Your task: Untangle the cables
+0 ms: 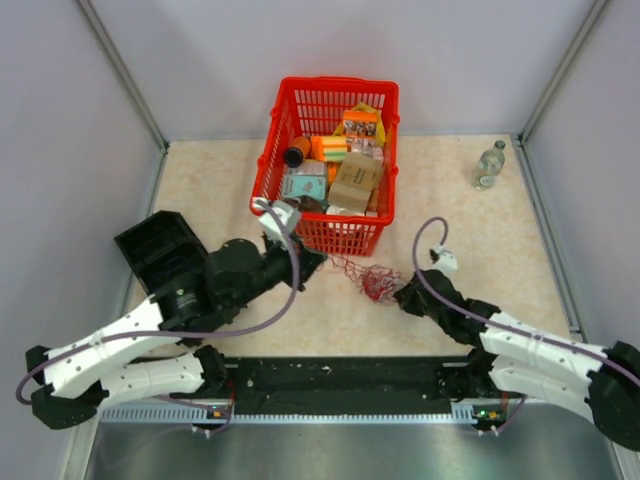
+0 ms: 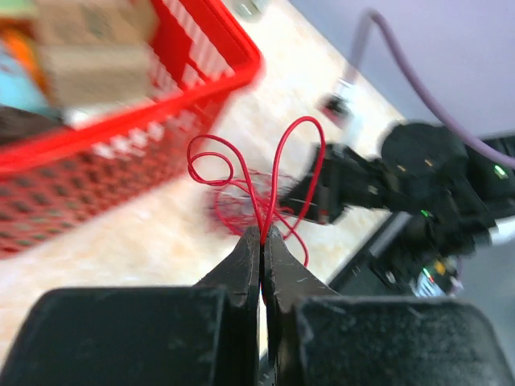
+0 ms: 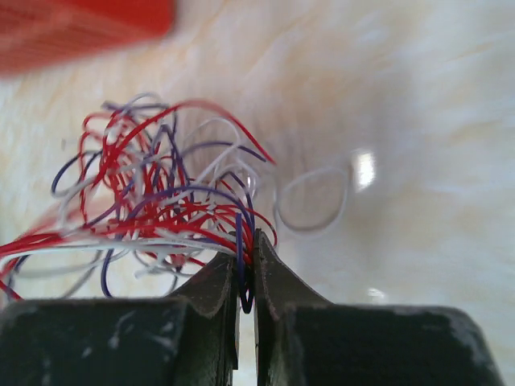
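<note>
Cables [image 1: 375, 280] lie in a loose tangle on table [image 1: 230, 180], just off basket [image 1: 330, 238] front-R corner. L gripper [image 2: 263, 239] at basket's front edge, pinched tight on red loops. R gripper [image 3: 246, 244] on tangle's far side from basket, clamped on dark + red strands. Open tabletop R of basket out to bottle [image 1: 489, 165].

Red basket [image 1: 345, 235] packed with boxes [image 1: 355, 180], just beyond left gripper [image 1: 320, 263]. Clear bottle [image 1: 489, 165] well beyond right gripper [image 1: 401, 295], near far table [image 1: 200, 180] corner.
</note>
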